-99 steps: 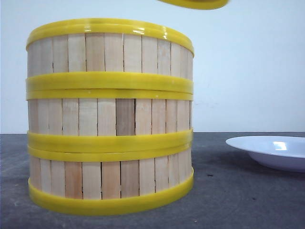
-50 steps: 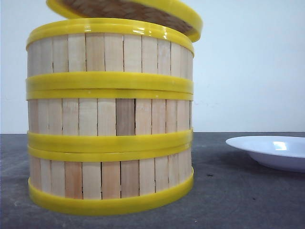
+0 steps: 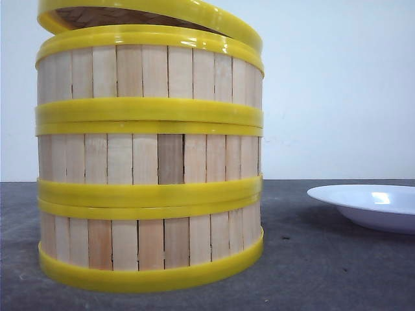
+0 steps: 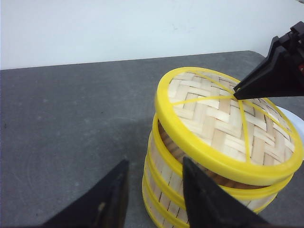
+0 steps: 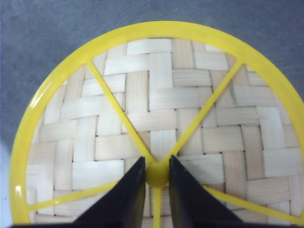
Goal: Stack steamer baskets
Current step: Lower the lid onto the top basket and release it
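**Lid tilted over the stack**

You see the three steamer baskets (image 3: 149, 162) stacked on the table (image 3: 324, 259). The lid (image 4: 228, 123) sits tilted above. Your right gripper (image 5: 156, 175) pinches its knob (image 5: 156, 175). Your left gripper (image 4: 154, 190) is open, holding nothing.

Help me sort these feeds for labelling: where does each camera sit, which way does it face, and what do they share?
Front view: low at table level, facing forward at three stacked slatted wood steamer baskets; white plate at right; no robot parts.
Left wrist view: above and beside the stack, showing the left gripper open and empty and the right gripper.
Right wrist view: straight down on the woven bamboo lid, fingers on its knob.
Shared: the lid, tilted on the stack.
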